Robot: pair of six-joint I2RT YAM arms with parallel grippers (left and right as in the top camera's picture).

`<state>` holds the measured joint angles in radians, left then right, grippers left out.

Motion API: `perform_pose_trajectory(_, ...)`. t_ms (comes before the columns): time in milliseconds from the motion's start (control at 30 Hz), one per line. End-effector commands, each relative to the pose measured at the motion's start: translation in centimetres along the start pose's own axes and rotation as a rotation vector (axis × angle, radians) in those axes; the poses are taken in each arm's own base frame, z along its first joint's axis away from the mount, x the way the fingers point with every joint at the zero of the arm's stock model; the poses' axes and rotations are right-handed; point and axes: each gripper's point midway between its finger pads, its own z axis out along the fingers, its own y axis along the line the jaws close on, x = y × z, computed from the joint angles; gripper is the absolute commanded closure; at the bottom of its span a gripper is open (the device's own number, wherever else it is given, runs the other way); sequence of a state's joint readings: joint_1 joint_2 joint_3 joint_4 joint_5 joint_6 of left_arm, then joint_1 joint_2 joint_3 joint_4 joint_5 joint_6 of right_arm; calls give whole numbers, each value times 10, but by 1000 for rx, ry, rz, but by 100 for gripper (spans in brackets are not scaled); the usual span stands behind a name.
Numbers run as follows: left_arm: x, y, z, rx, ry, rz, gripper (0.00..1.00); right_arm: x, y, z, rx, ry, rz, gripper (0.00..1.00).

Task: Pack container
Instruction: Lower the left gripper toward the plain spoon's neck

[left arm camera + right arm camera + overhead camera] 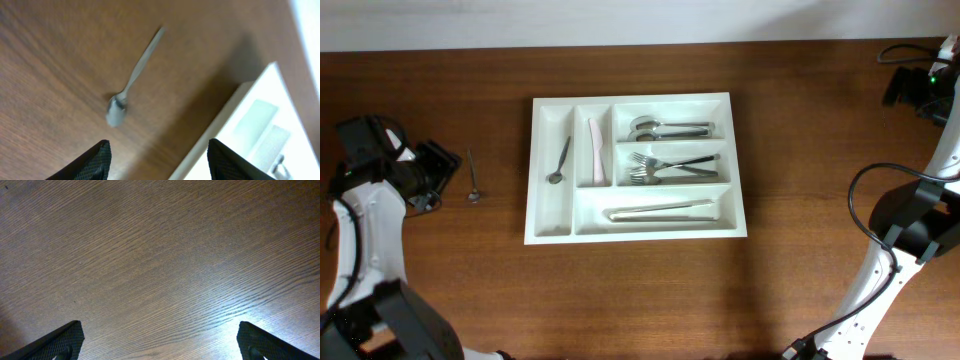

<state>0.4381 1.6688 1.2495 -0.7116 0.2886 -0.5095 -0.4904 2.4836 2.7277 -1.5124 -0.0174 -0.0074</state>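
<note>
Here, left gripper (157, 155) and right gripper (160, 335) both released, empty — a spoon (134, 77) loose near the container (548, 215).

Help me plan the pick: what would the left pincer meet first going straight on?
Probably the loose spoon on the table, just ahead of the left pincer; depth is unclear, possibly bare wood first.

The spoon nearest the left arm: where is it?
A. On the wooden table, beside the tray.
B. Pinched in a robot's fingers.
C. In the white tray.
A: the spoon lies flat on the table, outside the container, and the left gripper is open near it, not touching.
</note>
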Motion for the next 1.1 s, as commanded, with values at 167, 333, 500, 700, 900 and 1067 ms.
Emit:
perform_pose_trajectory(167, 13, -3, 24, -16, 76, 103, 36, -3, -3, -18, 1, -36, 7, 1)
perform_pose_trajectory(333, 11, 1, 29, -61, 79, 134, 36, -3, -3, -18, 1, -36, 7, 1)
perform_pose_trajectory(500, 11, 27, 34, -206, 103, 138, 36, -3, -3, -18, 1, -36, 7, 1)
perform_pose_trajectory(700, 18, 32, 47, -218, 141, 32, 36, -3, -4, -18, 2, -36, 8, 1)
perform_pose_trajectory(900, 26, 31, 56, -203, 176, -72, 36, -3, -3, -18, 1, -36, 7, 1)
perform_pose_trajectory(1067, 34, 32, 69, -191, 222, -132, 36, -3, -3, -18, 1, -36, 7, 1)
